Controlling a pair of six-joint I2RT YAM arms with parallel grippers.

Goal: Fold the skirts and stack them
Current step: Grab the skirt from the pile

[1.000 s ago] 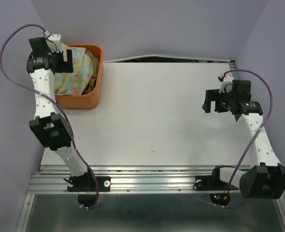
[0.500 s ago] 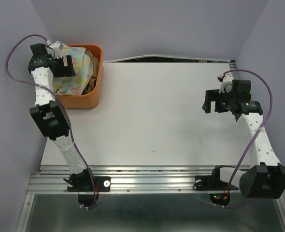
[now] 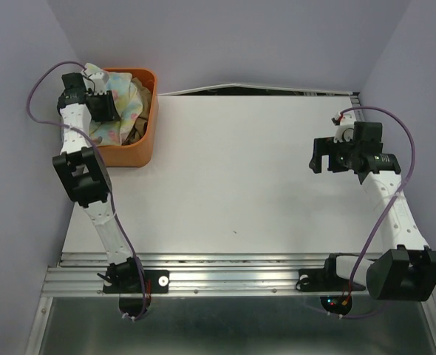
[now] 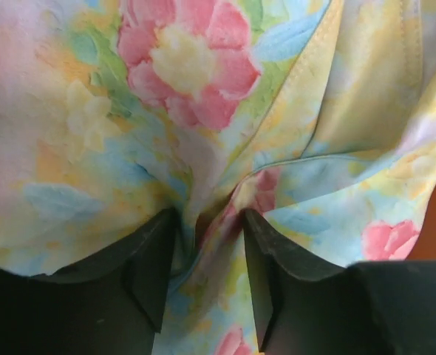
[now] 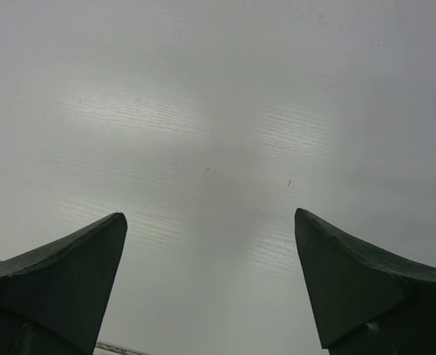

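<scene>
Your top view: left gripper [image 3: 103, 107] inside orange plastic basket [image 3: 140, 151], on pastel floral cloth skirt [image 3: 125, 111] heaped there. Only left wrist view shows pinch: fingers [image 4: 148, 259] clenched on skirt fold. Right gripper [image 3: 320, 157] far right of basket, spread wide, empty over white table [image 3: 233, 170].

Right jaws stand wide apart above the white table [image 5: 203, 111].
</scene>
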